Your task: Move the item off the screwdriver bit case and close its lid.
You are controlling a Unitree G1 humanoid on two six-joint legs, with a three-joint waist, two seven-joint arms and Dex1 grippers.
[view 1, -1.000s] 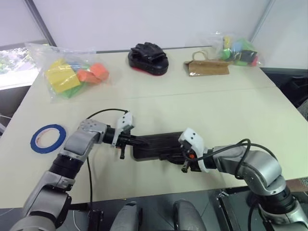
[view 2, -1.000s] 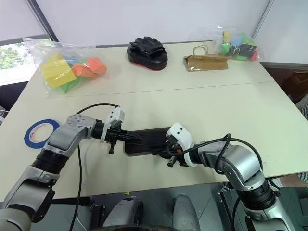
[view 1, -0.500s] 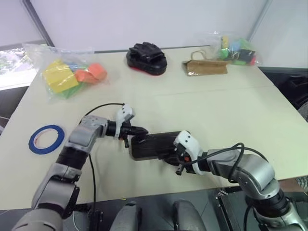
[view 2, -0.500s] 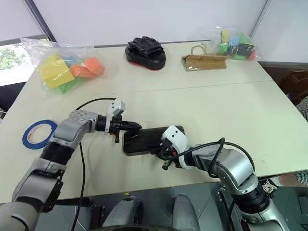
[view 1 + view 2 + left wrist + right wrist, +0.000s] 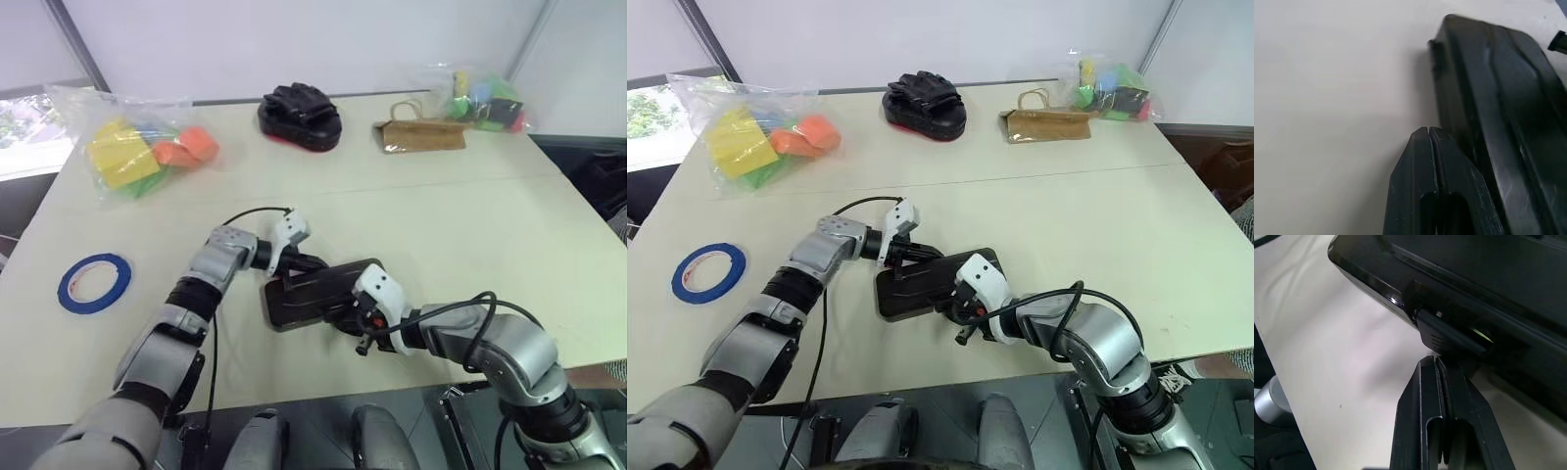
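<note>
— The screwdriver bit case (image 5: 926,284): glossy dark plastic, smooth. The table (image 5: 1097,225) is matt and pale.

— And the far side?

— Crinkly clear plastic bag (image 5: 745,122), brown paper bag (image 5: 1048,125). The blue tape ring (image 5: 708,272) looks smooth.

Bit case (image 5: 318,296) edge (near side) behind right pincer (image 5: 361,345).

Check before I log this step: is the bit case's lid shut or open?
Shut. The lid lies flat on the bit case, no bits showing; the blue tape ring sits apart.
</note>
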